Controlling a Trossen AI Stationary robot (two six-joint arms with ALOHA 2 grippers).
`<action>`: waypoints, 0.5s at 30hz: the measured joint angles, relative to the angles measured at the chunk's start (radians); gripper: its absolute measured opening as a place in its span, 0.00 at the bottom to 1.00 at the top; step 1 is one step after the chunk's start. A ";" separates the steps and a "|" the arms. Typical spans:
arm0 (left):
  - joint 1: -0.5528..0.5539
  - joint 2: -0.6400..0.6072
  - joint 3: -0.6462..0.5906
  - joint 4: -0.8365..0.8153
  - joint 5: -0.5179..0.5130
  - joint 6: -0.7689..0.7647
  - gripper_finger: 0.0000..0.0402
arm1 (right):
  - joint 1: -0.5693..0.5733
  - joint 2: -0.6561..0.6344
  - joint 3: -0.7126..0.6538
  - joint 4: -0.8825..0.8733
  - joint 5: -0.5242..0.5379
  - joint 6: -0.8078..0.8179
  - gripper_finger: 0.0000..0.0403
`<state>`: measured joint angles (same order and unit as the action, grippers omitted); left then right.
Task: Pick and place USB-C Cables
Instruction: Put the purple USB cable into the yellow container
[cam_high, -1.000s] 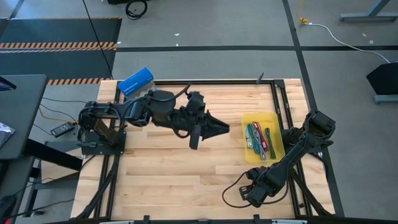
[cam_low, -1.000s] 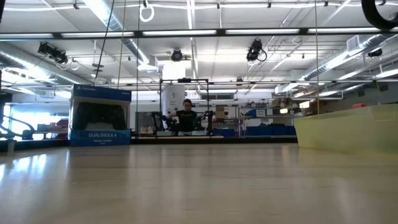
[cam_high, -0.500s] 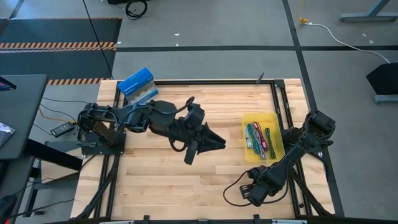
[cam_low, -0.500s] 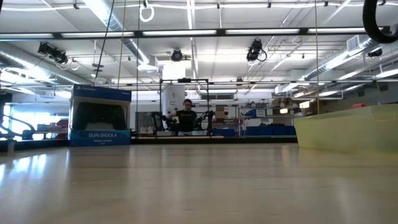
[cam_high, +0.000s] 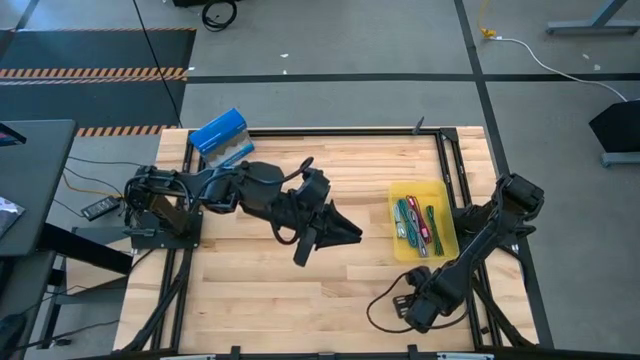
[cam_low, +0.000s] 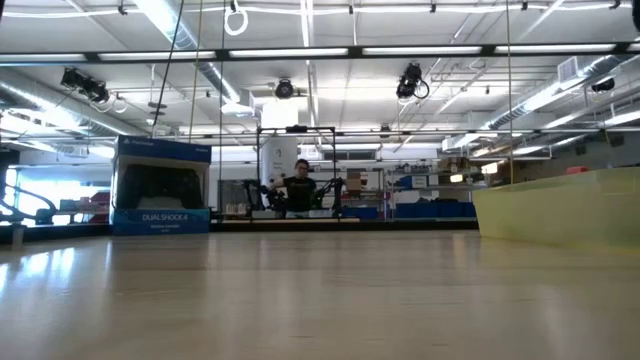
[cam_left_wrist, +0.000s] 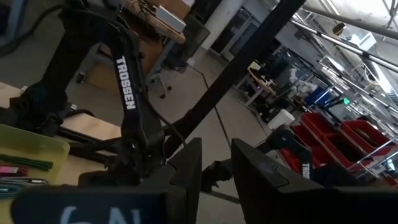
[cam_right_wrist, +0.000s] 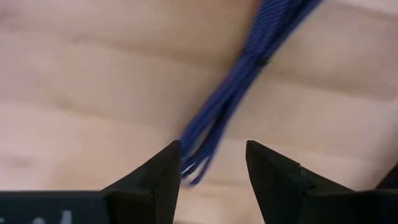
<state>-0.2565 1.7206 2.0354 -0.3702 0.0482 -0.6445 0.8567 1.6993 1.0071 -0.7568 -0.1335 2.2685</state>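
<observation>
Most of the task appeared done: several cables, among them green, maroon and teal ones, lay side by side in the tray on the right side of the table. Their exact count could not be read. One purple cable lay outside the tray, on the bare wood directly below the right hand, which hung near the table's front right edge, just in front of the tray. Its fingers stood apart, with the cable's end beyond the gap between them and not gripped. That pickup and transfer was judged to be what was left. The left hand was extended over the middle of the table, pointed toward the tray, with its fingers slightly apart and nothing seen between them. The purple cable was a slim folded bundle with a finely ribbed, braided sheath. The tray was a shallow yellow rectangle of smooth plastic. The table was pale planked wood with a matte finish.
</observation>
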 joint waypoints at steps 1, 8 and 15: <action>0.000 0.000 0.000 0.001 -0.001 0.000 0.23 | 0.001 0.000 -0.016 -0.001 -0.005 0.005 0.46; -0.001 0.000 0.000 0.005 -0.001 0.000 0.23 | -0.006 0.000 -0.116 0.146 -0.006 0.013 0.46; -0.005 0.000 0.000 0.005 -0.002 0.000 0.23 | -0.027 0.000 -0.116 0.132 0.044 -0.002 0.46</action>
<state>-0.2619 1.7206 2.0354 -0.3653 0.0460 -0.6445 0.8296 1.6993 0.8909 -0.6245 -0.0895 2.2666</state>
